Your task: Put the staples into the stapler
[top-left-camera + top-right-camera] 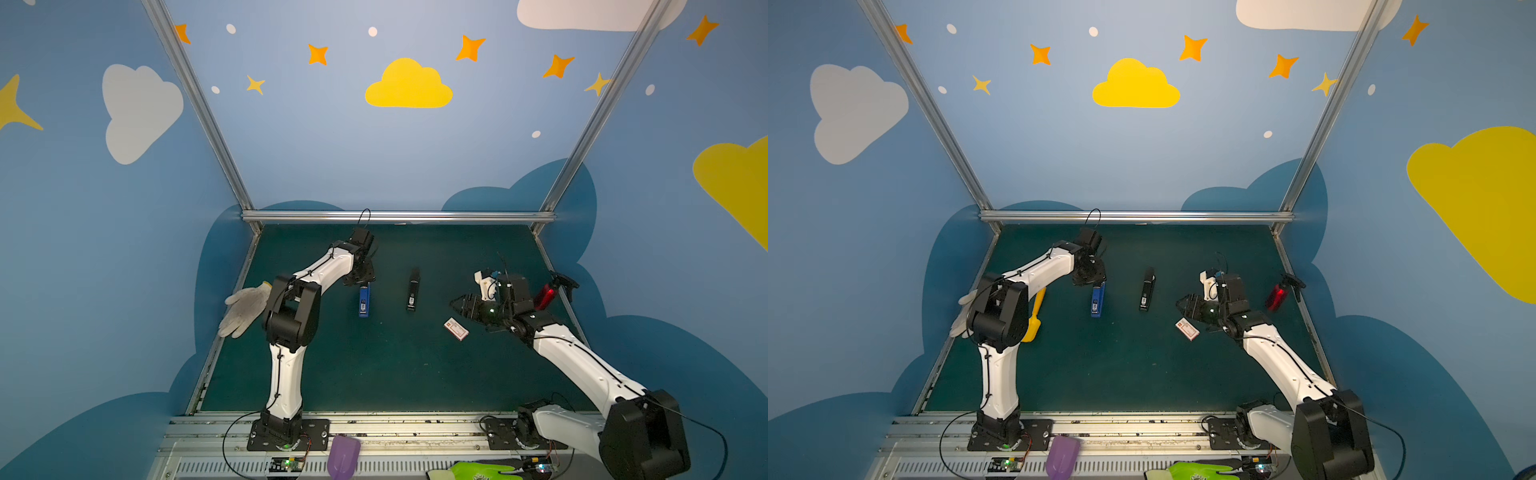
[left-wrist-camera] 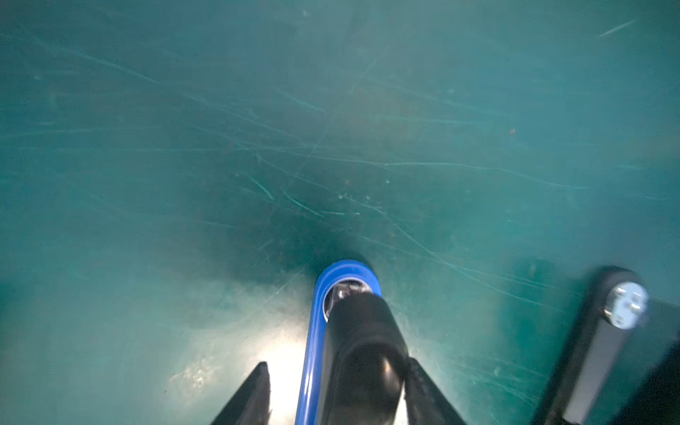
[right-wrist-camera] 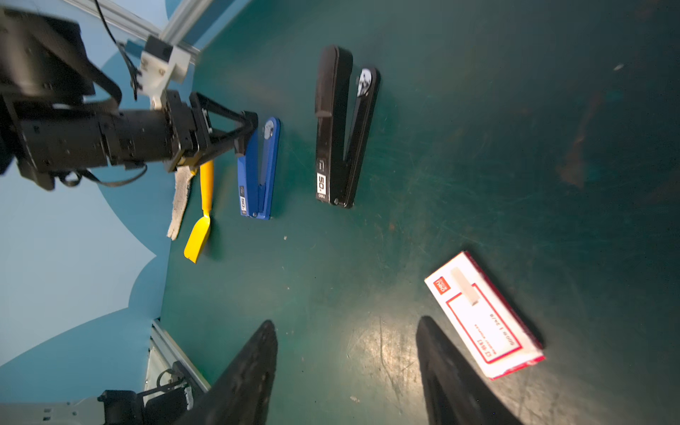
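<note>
Top views both tell me the same thing: nothing is loaded yet. The blue stapler (image 1: 364, 301) lies on the green table (image 1: 374, 374) left of the frame's centre, its upper end under the left gripper (image 1: 363, 281). A black stapler (image 1: 412, 291) lies near the centre with nothing on it. The box of staples (image 1: 456, 329), white with a red mark, sits right of centre and a little lower. It looks shut and lies just below the right gripper (image 1: 455, 304), which hovers apart from it. The left wrist view shows the left gripper's jaws standing either side of the blue stapler (image 2: 311, 331). A strip of bare table shows between one finger (image 2: 254, 393) and the blue side, so I judge the jaws released and not clamped. A dark rounded part sits on the stapler, and I cannot name it. The right wrist view shows the right gripper (image 3: 347, 322) spread wide and empty. The box of staples (image 3: 485, 316) lies flat just beside one finger, outside the gap, and I cannot tell whether they touch. A pale strip shows on its lid, printed or loose I cannot say. Farther off, the blue stapler (image 3: 257, 169) stands on its base with its mouth gaping in a V, the left gripper's tips at the end of one arm. By my reckoning the whole job is left: open the stapler, draw out a strip, seat it and close up.
</note>
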Controlling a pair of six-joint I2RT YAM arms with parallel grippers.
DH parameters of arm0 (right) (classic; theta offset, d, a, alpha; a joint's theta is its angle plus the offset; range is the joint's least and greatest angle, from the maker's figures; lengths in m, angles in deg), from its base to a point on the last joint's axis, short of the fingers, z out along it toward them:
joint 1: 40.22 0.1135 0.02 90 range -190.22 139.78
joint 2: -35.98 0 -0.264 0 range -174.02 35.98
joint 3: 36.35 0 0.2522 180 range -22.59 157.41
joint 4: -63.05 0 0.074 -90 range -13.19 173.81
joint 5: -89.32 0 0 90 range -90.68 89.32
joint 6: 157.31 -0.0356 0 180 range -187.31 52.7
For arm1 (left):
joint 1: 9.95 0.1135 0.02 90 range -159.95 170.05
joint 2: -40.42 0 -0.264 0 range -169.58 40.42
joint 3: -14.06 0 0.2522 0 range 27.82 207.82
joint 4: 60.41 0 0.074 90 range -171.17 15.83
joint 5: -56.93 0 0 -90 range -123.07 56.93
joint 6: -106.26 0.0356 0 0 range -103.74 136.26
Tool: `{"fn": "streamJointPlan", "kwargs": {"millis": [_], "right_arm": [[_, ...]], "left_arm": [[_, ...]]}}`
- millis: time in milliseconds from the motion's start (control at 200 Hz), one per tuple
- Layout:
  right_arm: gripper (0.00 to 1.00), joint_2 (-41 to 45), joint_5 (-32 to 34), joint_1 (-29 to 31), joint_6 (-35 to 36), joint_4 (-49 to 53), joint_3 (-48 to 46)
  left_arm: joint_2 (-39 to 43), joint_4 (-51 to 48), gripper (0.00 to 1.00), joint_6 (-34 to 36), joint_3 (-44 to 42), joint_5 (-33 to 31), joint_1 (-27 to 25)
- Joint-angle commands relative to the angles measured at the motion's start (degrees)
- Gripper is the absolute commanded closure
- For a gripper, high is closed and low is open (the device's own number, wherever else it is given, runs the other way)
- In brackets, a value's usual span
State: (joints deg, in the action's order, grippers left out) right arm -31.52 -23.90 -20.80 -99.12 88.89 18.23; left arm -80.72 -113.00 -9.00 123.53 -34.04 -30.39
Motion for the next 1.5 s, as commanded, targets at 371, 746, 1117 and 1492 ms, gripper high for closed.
{"fn": "streamJointPlan", "kwargs": {"millis": [371, 746, 1117, 1492], "right_arm": [[0.45, -10.9, 0.7, 8.7, -1.9, -4.3, 5.8], [0.55, -32.7, -9.5, 12.7, -4.7, -3.9, 24.7], [0.54, -50.3, -19.9, 16.3, -11.4, -9.4, 38.9], [0.55, -55.6, -27.4, 18.7, -19.3, -19.5, 42.0]], "left_arm": [[-6.0, -9.2, 0.93, 6.2, 8.2, -3.2, -1.3], [13.8, 0.1, 0.96, 6.8, -14.6, -2.5, -2.4], [28.8, 5.7, 0.96, 6.5, -27.3, 0.9, -2.6], [34.7, 9.4, 0.96, 5.1, -31.2, 4.6, -2.8]]}}
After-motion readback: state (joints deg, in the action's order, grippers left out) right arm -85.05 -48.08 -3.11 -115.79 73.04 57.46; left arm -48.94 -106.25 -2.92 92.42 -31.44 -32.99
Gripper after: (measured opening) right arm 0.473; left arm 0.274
